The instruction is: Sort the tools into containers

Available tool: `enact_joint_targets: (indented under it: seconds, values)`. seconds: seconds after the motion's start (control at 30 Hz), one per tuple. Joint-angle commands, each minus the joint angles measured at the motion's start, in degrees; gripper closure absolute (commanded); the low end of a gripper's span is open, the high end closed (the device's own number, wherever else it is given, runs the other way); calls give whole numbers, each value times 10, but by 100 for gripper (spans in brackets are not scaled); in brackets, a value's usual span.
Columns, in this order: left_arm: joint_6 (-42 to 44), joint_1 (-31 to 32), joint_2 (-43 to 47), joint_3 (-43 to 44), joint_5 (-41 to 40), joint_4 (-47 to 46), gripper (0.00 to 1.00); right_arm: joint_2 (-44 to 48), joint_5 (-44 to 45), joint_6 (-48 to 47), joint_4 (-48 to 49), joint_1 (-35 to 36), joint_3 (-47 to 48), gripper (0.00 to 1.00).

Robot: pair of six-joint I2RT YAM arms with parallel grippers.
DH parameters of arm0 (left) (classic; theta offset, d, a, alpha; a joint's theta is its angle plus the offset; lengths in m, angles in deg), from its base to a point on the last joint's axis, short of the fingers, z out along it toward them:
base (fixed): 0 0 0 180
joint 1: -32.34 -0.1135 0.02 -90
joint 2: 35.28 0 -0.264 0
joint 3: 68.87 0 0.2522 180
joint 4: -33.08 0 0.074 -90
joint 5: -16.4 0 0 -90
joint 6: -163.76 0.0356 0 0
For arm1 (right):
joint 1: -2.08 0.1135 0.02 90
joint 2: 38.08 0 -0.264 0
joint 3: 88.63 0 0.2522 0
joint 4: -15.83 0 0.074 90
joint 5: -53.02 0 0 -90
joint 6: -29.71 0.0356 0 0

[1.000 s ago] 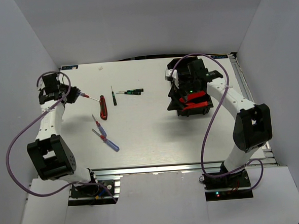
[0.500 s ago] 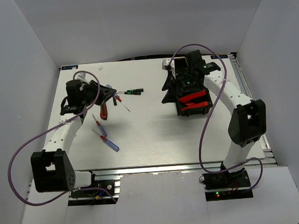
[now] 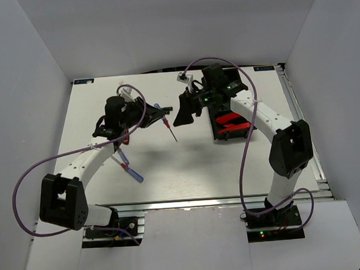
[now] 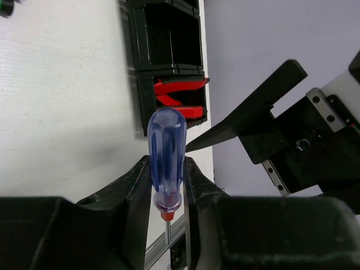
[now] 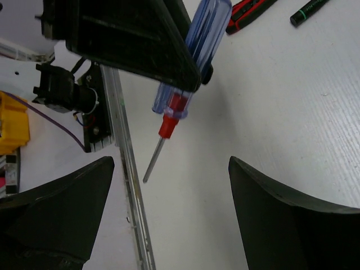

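A handover is judged in hand. The screwdriver [image 4: 166,143] is clamped by its handle in the left gripper [image 4: 167,171] above the table [image 3: 188,168]. The right gripper [image 5: 171,169] is spread wide, facing it. Next, its shaft must be enclosed before release.

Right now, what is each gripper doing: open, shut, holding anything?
Left gripper: closed on the blue-handled screwdriver, held above the table.
Right gripper: wide open, holding nothing.
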Motion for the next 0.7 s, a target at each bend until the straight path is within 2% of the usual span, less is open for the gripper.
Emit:
enact_joint_targets:
  seconds: [0.0, 0.2, 0.4, 0.6, 0.63, 0.67]
  values:
    - [-1, 22, -2, 26, -18, -28, 100, -8, 18, 118, 59, 3, 16, 10]
    - [-1, 42, -8, 33, -28, -40, 100, -21, 33, 162, 83, 14, 9, 11]
    - [-5, 57, -14, 40, -31, -45, 100, -36, 46, 175, 96, 26, 14, 16]
    - [-10, 69, -22, 45, -31, -50, 100, -45, 38, 186, 116, 27, 21, 38]
    - [-12, 70, -23, 46, -31, -50, 100, -46, 37, 190, 119, 27, 20, 48]
    - [-11, 71, -24, 47, -32, -51, 100, -47, 33, 191, 121, 27, 19, 54]
